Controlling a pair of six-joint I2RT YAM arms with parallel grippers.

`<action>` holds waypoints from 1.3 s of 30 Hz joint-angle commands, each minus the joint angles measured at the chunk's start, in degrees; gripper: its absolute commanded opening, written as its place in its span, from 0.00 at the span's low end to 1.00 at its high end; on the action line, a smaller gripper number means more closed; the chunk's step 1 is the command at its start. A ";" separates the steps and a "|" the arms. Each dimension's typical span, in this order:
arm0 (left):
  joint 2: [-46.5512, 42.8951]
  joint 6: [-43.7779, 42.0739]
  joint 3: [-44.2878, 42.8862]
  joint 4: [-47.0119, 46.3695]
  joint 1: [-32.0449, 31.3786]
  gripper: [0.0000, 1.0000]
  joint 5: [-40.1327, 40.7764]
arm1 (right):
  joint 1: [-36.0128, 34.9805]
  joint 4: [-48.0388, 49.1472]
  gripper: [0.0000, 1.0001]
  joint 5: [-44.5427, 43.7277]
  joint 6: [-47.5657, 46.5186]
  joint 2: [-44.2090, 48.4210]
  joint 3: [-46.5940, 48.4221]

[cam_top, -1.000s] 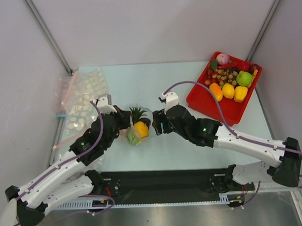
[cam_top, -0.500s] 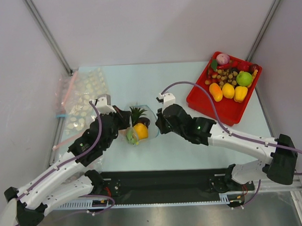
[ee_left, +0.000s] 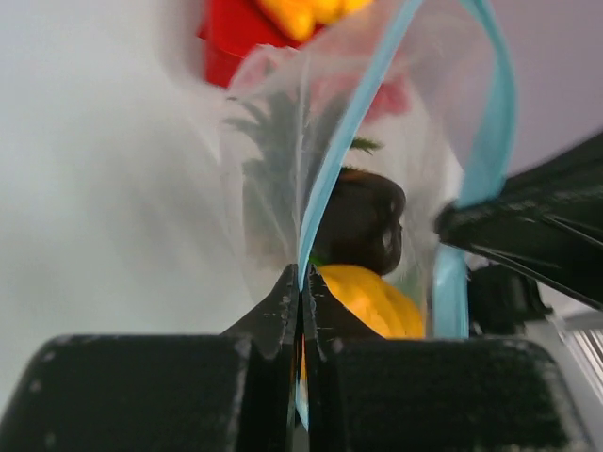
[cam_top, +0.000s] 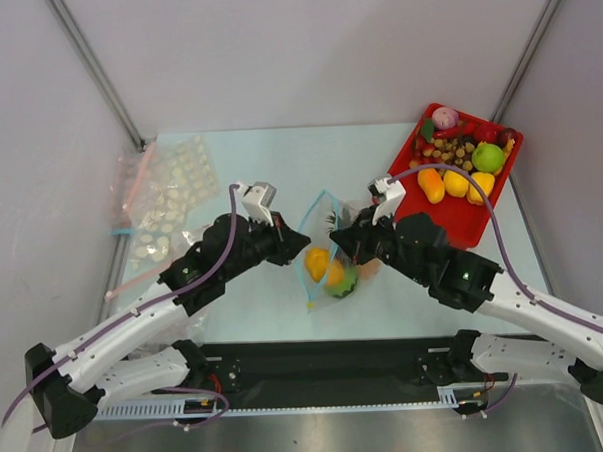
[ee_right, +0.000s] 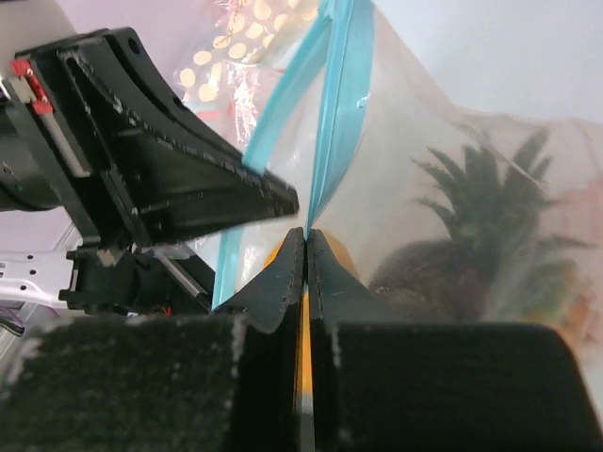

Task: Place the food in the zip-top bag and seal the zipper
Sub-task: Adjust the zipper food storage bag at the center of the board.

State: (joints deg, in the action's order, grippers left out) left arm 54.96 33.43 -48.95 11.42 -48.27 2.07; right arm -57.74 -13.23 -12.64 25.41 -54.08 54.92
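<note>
bright, even light with soft shadows overhead; both wrist views are blurred close up, backgrounds washed out.

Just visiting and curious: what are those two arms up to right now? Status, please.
Left pincer and right pincer shut on the zipper. Food inside the zip-top bag; mouth unsealed. Nothing blocking.

A pale table [cam_top: 269,162], evenly lit, is boxed by plain whitish walls [cam_top: 304,56] on three sides, a metal strut [cam_top: 95,71] slanting from each far corner, a black rail [cam_top: 327,357] along the near edge.
</note>
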 commanded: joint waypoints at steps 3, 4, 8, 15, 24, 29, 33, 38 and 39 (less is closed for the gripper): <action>1.81 -0.03 -0.80 -9.49 -0.86 0.06 -16.04 | 1.21 5.32 0.00 -1.24 0.87 -1.63 -1.92; 2.60 -0.38 -1.06 -9.40 -0.86 0.06 -16.04 | 1.83 5.59 0.00 -1.42 1.31 -2.25 -2.27; 6.47 -1.09 -2.20 -9.75 -0.86 0.06 -18.67 | 6.22 8.57 0.00 1.91 3.94 -3.22 -5.07; 10.08 -2.93 -3.87 -8.87 -0.77 0.13 -18.25 | 16.42 12.70 0.00 9.91 7.81 -1.99 -10.00; 19.82 2.42 -15.87 -3.96 -0.86 0.00 -9.70 | 17.31 12.62 0.00 6.76 7.64 -0.85 -11.32; 28.44 6.47 -28.82 6.04 -1.30 0.00 -12.61 | 17.31 14.46 0.00 6.31 8.17 0.03 -12.55; 29.07 5.86 -34.97 10.20 -1.74 0.00 -9.73 | 17.22 14.64 0.00 7.72 8.34 -0.41 -12.29; 25.12 4.19 -34.20 9.85 -2.35 0.00 -6.93 | 17.04 13.50 0.00 7.46 7.38 2.13 -11.93; 24.41 4.36 -31.76 9.24 -2.09 0.00 -6.20 | 17.04 13.50 0.00 5.98 7.29 2.66 -12.02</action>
State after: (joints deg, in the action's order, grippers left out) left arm 83.83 37.93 -81.34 22.70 -49.74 -6.55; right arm -40.38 -1.87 -5.78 32.99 -54.02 42.30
